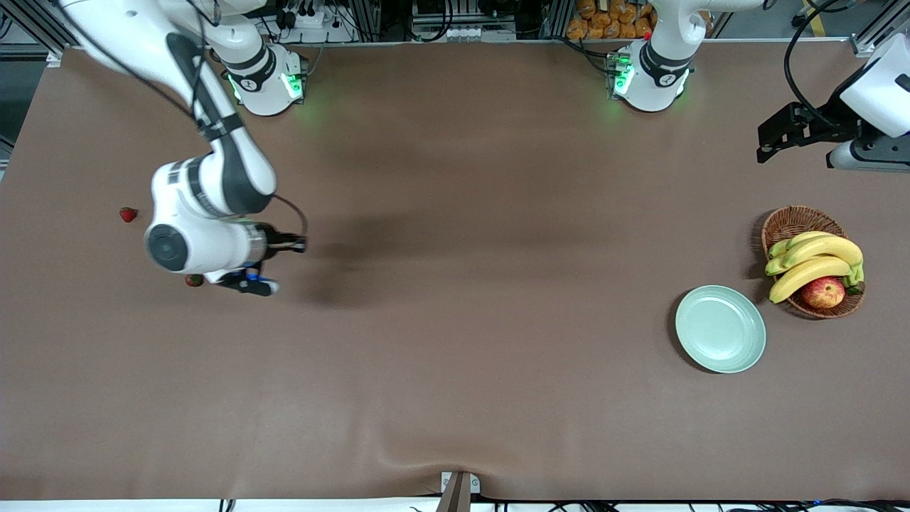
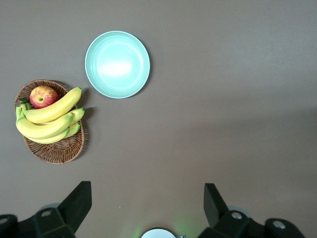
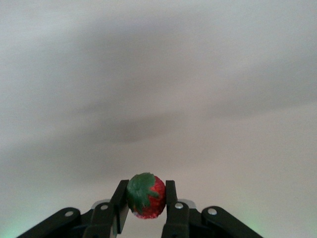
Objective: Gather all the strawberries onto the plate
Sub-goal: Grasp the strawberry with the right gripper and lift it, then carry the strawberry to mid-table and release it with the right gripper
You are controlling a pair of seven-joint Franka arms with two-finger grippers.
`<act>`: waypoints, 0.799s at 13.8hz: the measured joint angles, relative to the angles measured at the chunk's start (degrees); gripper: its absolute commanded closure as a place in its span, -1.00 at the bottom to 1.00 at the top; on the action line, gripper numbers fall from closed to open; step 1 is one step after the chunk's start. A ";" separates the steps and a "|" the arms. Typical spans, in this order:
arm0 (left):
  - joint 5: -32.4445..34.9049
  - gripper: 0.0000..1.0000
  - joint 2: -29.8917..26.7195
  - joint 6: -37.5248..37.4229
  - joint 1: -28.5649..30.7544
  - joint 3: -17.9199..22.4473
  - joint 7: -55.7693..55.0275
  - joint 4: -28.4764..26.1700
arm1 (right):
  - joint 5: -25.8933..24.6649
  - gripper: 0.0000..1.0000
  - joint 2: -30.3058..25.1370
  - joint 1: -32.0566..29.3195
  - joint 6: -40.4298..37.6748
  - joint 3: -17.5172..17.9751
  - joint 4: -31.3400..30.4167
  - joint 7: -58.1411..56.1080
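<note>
3 strawberries are wanted on the plate (image 1: 720, 328), and none is lying there yet: its mint-green surface is showing bare in both the front view and the left wrist view.

1 berry is sitting clamped between the fingers of the right gripper (image 3: 147, 204), leafy top facing the wrist camera. In the front view that gripper (image 1: 249, 283) is working low at the right arm's end of the table, and the held berry is hidden there.

2 more strawberries are showing in the front view. 1 loose strawberry (image 1: 128, 214) is lying on the brown table (image 1: 455, 284) farther from the front camera than the right gripper and well apart from it. Another small berry (image 1: 194, 280) is peeking out just beside the arm's wrist housing.

Well apart from all of them, the plate is resting at the left arm's end of the table, just beside a wicker basket (image 1: 800, 220) holding bananas (image 1: 814, 259) and an apple (image 1: 822, 292).

The left gripper (image 2: 147, 198) is waiting high over that end of the table, fingers spread wide and holding nothing.

By my reading, the task is only starting: the first berry is gripped but needs carrying the length of the table, and 2 pickups are remaining.
</note>
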 measured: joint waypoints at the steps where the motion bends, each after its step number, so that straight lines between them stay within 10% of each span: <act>1: 0.00 -1.00 0.00 0.00 0.00 0.00 0.00 0.00 | 2.85 1.00 0.20 2.32 0.00 0.02 1.67 3.65; 6: 0.00 -1.00 0.00 0.00 0.00 0.00 0.00 0.00 | 13.94 1.00 6.23 10.72 2.28 0.02 13.61 21.04; 11: 0.00 -1.00 0.00 0.00 -0.01 0.01 0.00 0.00 | 19.36 1.00 17.71 21.82 23.95 0.14 21.49 40.05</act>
